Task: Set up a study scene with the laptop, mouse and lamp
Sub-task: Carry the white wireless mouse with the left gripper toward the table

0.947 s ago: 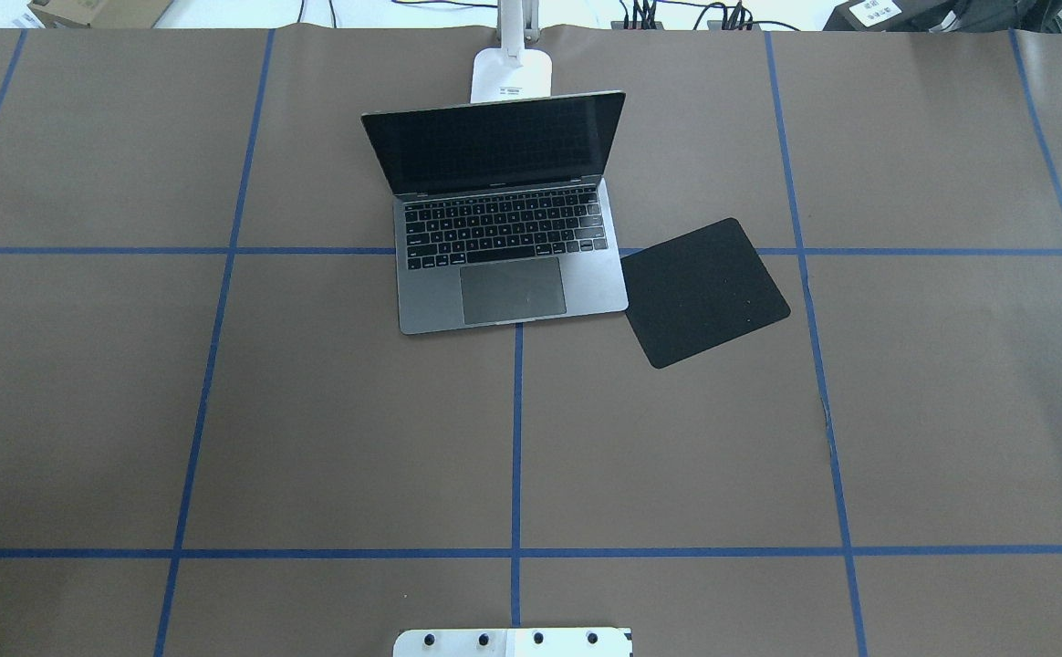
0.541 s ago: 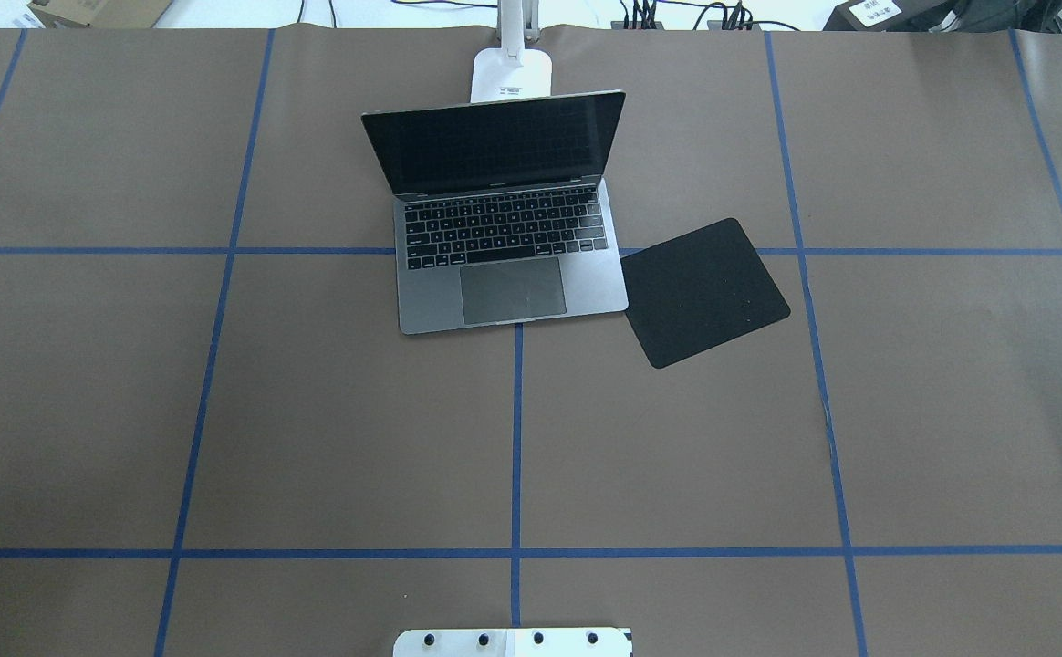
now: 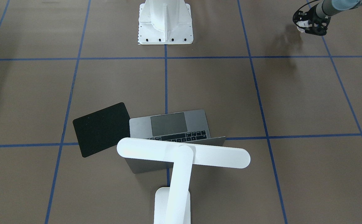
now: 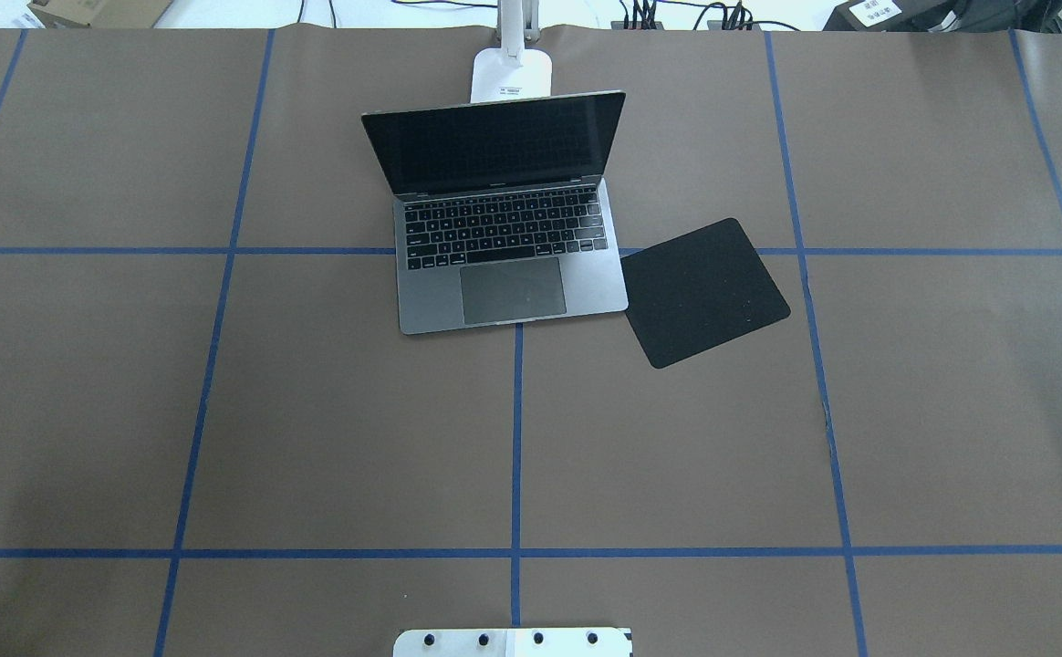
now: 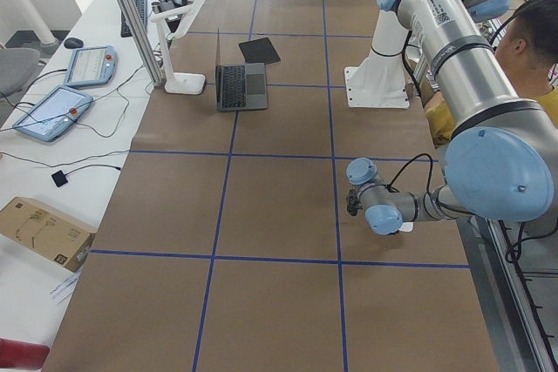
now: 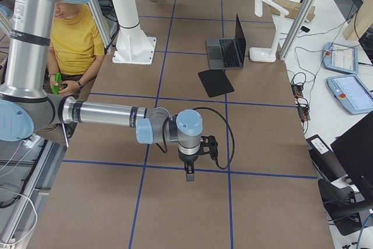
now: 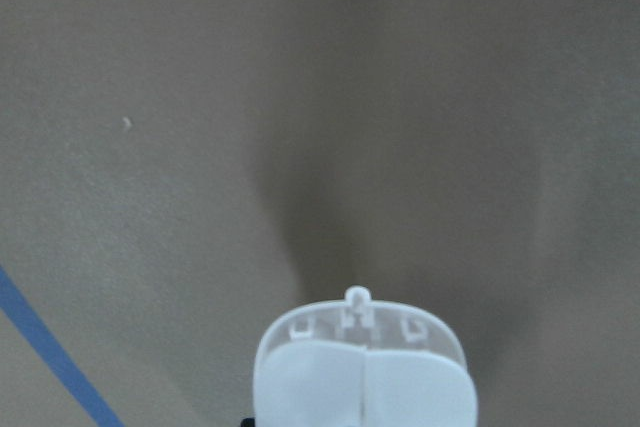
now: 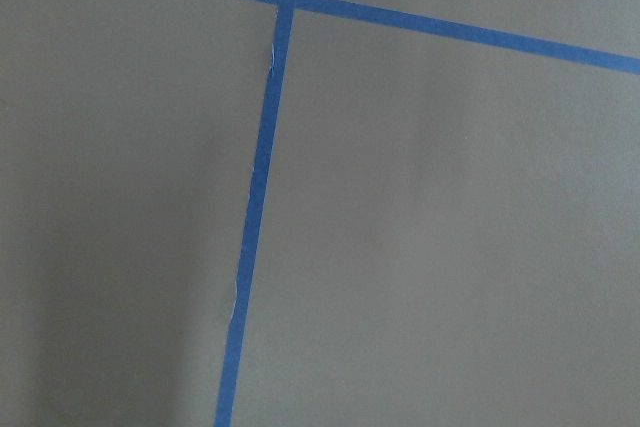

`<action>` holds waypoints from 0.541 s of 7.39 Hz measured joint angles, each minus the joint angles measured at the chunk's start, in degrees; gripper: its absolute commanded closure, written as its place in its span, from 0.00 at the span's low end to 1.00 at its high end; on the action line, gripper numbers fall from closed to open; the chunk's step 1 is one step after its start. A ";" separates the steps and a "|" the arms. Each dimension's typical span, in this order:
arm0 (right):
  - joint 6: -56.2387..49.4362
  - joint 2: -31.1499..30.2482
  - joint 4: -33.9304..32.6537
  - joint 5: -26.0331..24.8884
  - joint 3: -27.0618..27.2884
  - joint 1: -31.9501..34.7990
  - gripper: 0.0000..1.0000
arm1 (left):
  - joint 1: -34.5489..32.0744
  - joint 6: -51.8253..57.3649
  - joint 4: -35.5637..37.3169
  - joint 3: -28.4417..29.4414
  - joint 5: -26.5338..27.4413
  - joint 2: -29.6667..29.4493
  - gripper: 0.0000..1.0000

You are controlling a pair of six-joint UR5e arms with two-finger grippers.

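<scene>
The mouse (image 7: 365, 377) is running off the wrist view's bottom edge, right at the left gripper (image 3: 305, 25). Well away from it, the lamp (image 3: 181, 155) is covering the laptop (image 3: 168, 123) screen. The right gripper (image 6: 189, 173) is showing too small to tell its opening.

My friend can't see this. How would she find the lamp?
Look on the brown table for the open grey laptop. The lamp stands right behind its screen, at the table's edge. It is the only tall white T shape; the black pad beside the laptop lies flat.
</scene>
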 measured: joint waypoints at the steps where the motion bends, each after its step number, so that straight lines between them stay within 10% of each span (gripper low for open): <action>1: -0.01 0.00 0.00 -0.03 -0.02 0.00 0.00 | -0.76 -0.84 0.20 -1.56 -0.71 -0.20 0.58; 4: -0.02 0.00 0.00 -0.13 -0.16 0.00 0.00 | -2.88 -3.08 4.64 -6.84 -1.07 -2.10 0.62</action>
